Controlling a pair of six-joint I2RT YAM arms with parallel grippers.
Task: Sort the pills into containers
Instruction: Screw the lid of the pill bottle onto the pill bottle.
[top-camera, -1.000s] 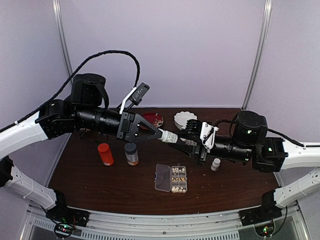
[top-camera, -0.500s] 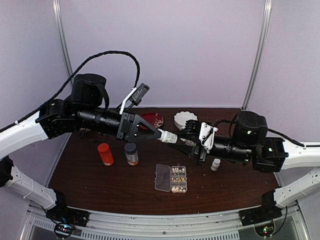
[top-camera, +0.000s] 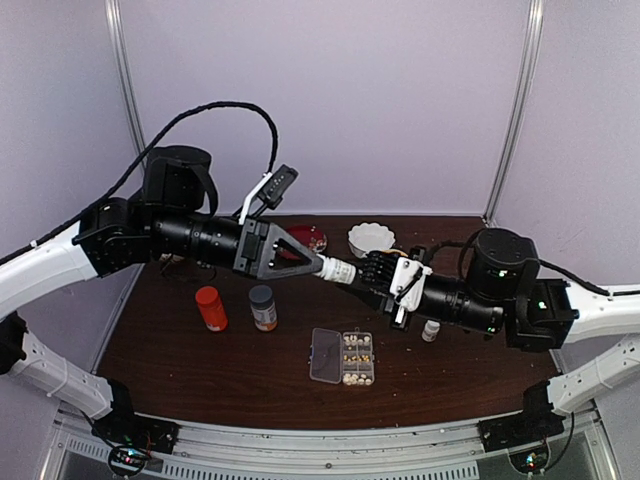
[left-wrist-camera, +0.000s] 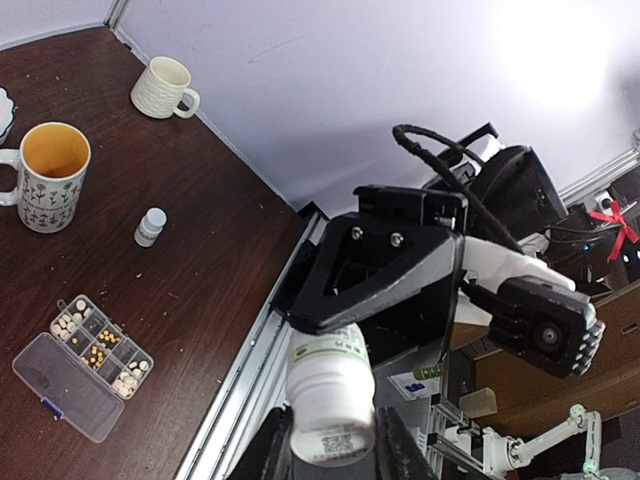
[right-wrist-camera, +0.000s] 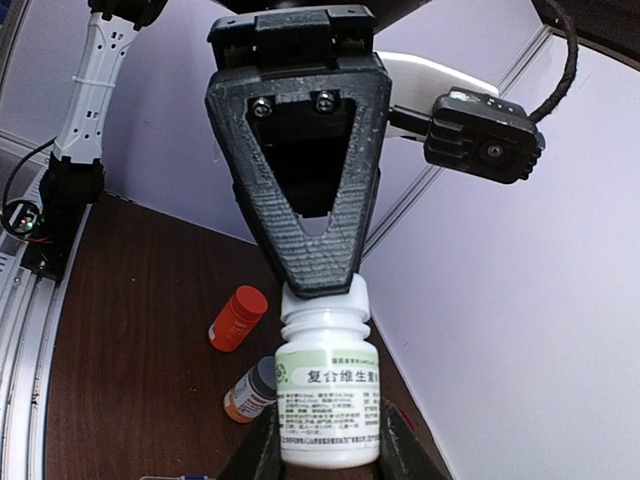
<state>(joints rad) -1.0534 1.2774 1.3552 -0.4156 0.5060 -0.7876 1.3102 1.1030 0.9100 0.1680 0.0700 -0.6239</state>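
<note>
A white pill bottle (top-camera: 340, 272) hangs in the air between both arms. My left gripper (top-camera: 325, 267) is shut on its white cap, and my right gripper (top-camera: 362, 272) is shut on its labelled body. The left wrist view has the bottle (left-wrist-camera: 330, 395) between my own fingers. In the right wrist view the bottle (right-wrist-camera: 327, 400) stands between my fingers with the left gripper over the cap. Below on the table lies the clear pill box (top-camera: 325, 357) with its lid open flat to the left. Pale pills (top-camera: 357, 358) fill its containers (left-wrist-camera: 98, 338).
A red-capped orange bottle (top-camera: 211, 308) and a grey-capped bottle (top-camera: 263, 308) stand left of the box. A small white bottle (top-camera: 431, 329) stands at the right. A white bowl (top-camera: 371, 238) and a red dish (top-camera: 305, 238) sit at the back. Two mugs (left-wrist-camera: 50, 175) (left-wrist-camera: 165, 87) show in the left wrist view.
My left jaws have narrowed onto the bottle's cap. The right gripper has turned slightly. The bottle stays between the two grippers.
</note>
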